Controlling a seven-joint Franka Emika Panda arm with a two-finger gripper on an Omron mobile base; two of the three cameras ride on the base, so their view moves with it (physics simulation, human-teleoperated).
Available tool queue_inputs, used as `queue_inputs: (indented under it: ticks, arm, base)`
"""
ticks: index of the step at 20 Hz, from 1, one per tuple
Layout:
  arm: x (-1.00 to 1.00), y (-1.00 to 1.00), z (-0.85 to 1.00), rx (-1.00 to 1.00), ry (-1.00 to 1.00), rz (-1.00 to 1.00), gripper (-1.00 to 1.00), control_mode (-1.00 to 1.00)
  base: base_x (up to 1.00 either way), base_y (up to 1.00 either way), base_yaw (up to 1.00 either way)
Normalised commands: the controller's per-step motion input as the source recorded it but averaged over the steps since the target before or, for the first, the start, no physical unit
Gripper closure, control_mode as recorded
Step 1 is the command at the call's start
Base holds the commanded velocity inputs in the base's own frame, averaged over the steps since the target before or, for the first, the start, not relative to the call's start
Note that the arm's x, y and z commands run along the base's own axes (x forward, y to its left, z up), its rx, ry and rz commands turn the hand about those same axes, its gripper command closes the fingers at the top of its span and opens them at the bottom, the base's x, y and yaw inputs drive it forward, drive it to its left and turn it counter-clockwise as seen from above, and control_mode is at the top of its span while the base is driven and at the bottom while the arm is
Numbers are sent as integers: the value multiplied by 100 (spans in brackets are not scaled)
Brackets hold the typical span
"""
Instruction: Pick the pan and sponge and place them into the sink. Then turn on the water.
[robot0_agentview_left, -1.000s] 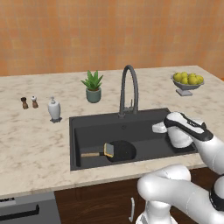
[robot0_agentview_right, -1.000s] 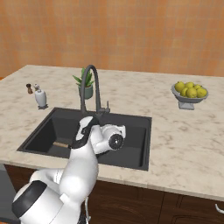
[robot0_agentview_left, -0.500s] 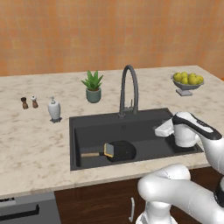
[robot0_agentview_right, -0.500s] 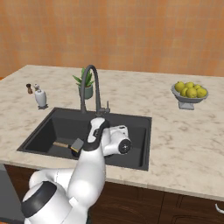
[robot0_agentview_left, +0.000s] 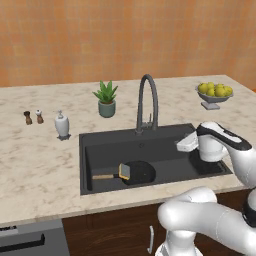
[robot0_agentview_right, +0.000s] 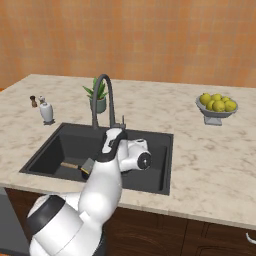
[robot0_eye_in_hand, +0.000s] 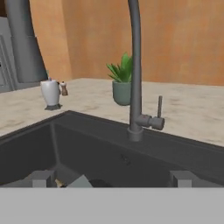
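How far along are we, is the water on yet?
Pan and sponge already lie in the sink. The tool is open and empty, low over the basin, facing the faucet and its lever. No stream is visible; turning on the water remains.

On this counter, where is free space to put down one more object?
Free: marble counter left of the dark grey sink, and between sink and lemon bowl. Crowded: sink's front left, holding the black wooden-handled pan and yellow sponge.
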Motion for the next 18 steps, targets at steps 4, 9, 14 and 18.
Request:
queue_inputs:
  ticks: [4,9,14,18]
  arm:
    - [31,0,14,0,6,0,-100,-100]
    - [38,-1,6,0,8,1,-100,-100]
    - [14,1,1,0,3,0,-100,-100]
    - [5,3,3,0,1,0,-100,-100]
  base:
    - [0,0,0]
    - [0,0,0]
    - [0,0,0]
    - [0,0,0]
